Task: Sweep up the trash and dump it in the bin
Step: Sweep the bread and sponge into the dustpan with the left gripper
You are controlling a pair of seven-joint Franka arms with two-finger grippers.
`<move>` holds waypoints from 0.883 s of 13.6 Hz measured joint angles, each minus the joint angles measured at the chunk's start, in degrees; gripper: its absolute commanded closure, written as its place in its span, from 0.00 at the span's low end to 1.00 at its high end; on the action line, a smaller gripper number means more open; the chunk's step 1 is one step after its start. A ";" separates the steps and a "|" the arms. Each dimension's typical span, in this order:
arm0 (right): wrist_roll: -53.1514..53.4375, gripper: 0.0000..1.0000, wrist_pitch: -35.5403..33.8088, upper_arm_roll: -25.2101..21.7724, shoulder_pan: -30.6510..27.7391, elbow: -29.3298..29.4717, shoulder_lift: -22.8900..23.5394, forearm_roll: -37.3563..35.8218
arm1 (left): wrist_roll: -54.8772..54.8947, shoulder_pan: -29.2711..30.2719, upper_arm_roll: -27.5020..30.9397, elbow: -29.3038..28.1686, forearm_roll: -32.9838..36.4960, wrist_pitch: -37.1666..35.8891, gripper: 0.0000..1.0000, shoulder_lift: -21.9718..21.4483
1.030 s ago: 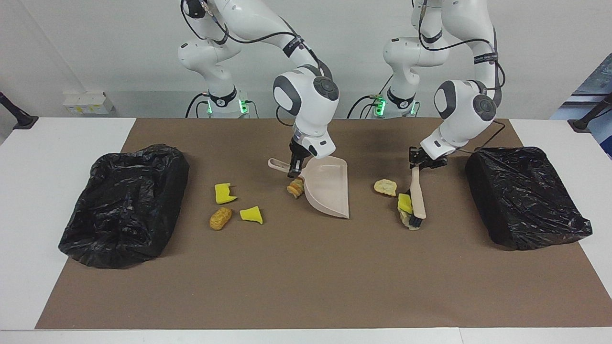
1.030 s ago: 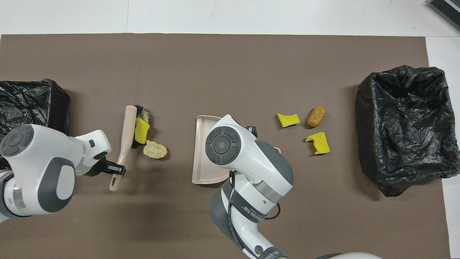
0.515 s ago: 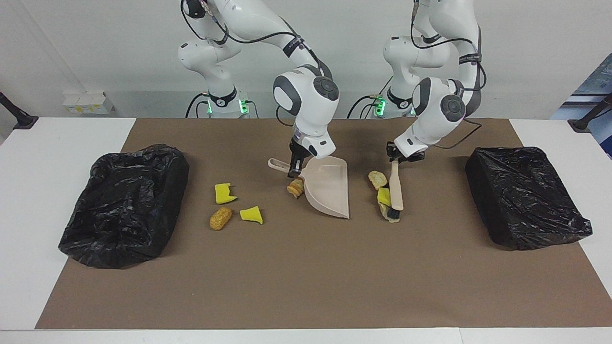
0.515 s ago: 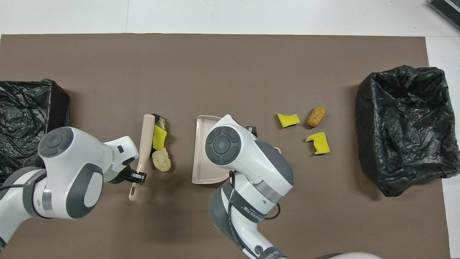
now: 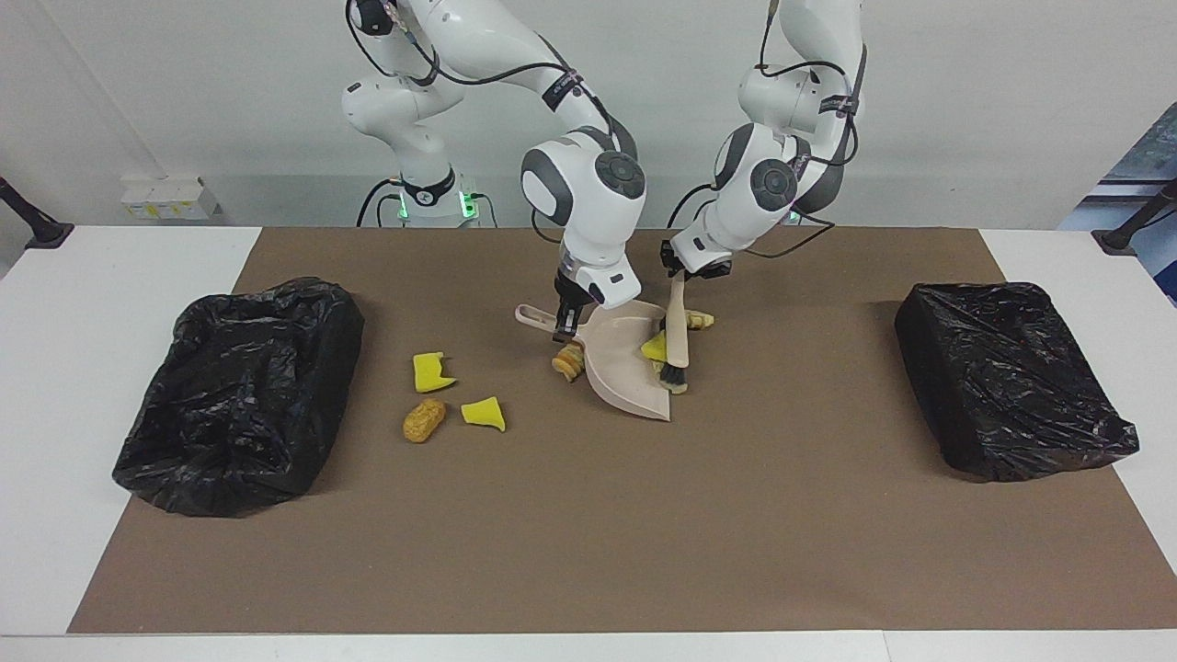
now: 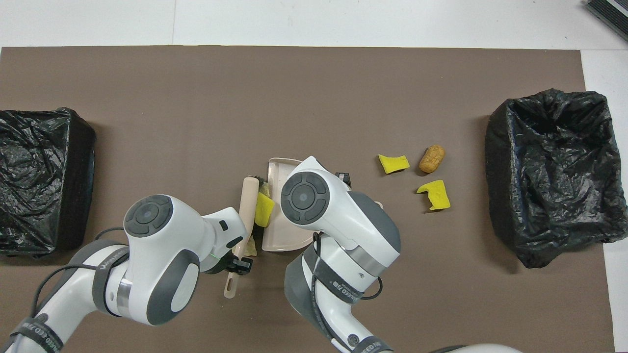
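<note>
Brush (image 5: 677, 333) is clamped in left gripper (image 5: 678, 273), dustpan (image 5: 631, 366) handle in right gripper (image 5: 565, 321). Scraps (image 5: 656, 348) at the lip: pan should be held flat, stroke kept low.

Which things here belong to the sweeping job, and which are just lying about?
In the job: brush in left gripper; dustpan in right gripper; yellow scraps; orange lump; black-lined bins.

Lying about: white box off the mat.
</note>
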 measured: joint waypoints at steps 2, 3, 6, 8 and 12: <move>-2.51 1.00 2.10 -0.01 -1.51 -0.88 0.08 4.31 | -0.18 -0.57 0.00 1.38 -3.36 -0.03 1.00 0.04; -3.32 1.00 2.36 0.00 -2.10 -1.10 0.15 5.38 | -0.27 -0.57 0.24 2.47 -4.05 -0.36 1.00 0.04; -3.46 1.00 2.58 0.14 -1.68 -1.17 0.15 5.71 | -4.00 0.10 1.38 5.91 -4.23 -5.37 1.00 -0.10; -3.46 1.00 2.58 0.22 -0.96 -1.27 0.15 5.71 | -9.30 0.32 1.77 6.60 -1.65 -8.67 1.00 -0.45; -3.46 1.00 2.77 0.24 -0.88 -1.49 0.13 5.68 | -21.23 0.61 1.75 6.32 4.40 -11.79 1.00 -1.51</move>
